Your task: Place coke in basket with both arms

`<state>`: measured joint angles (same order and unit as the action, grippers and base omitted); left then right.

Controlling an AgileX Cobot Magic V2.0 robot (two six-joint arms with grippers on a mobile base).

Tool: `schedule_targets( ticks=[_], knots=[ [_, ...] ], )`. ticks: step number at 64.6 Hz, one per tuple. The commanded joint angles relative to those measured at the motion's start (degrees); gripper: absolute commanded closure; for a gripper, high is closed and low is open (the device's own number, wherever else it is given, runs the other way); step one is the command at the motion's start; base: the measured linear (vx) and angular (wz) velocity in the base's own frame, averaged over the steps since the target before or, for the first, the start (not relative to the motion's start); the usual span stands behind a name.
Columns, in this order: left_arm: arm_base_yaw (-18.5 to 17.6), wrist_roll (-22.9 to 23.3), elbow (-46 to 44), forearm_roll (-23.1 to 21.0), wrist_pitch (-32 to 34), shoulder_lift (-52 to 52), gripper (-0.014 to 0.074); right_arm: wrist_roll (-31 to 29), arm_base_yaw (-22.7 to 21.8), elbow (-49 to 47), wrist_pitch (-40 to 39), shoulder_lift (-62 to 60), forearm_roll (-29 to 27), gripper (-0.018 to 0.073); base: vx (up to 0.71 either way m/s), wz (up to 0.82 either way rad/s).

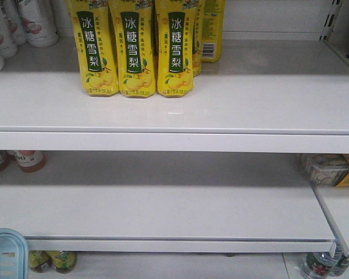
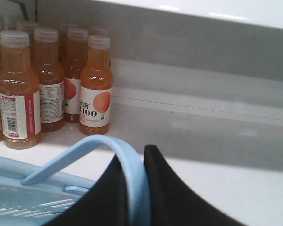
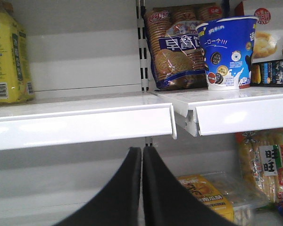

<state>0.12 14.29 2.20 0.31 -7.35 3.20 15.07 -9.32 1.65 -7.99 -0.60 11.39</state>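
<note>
left gripper (image 2: 134, 197) is clamped on the basket (image 1: 6, 253) handle; right gripper (image 3: 142, 188) is closed and empty. no coke visible on any shelf, possibly out of frame, so picking and placing both remain

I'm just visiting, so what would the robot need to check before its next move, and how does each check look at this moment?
1. Left fingers closed on the pale blue plastic basket's flat handle: ok.
2. Right fingers free to grasp: ok, closed together with nothing between them.
3. Small red coke bottle located: not ok, none shows in any view.
4. Basket within view beside the white metal shelves: ok, its corner shows bottom left in the front view.
5. Basket contents: cannot tell, only part of it shows.
</note>
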Motion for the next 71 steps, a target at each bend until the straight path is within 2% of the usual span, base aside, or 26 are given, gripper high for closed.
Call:
schedule_targets(
  ticks=[1,71],
  knots=[
    [0.0,-0.8,-2.1,1.3,7.9,0.4,0.0603,-0.5,-0.4,0.4,-4.3,-0.7,0.5,0.0561,0.00,0.00],
    [0.0,-0.8,-2.1,1.3,7.9,0.4,0.0603,-0.5,-0.4,0.4,-4.3,-0.7,0.5,0.0561,0.00,0.00]
  ],
)
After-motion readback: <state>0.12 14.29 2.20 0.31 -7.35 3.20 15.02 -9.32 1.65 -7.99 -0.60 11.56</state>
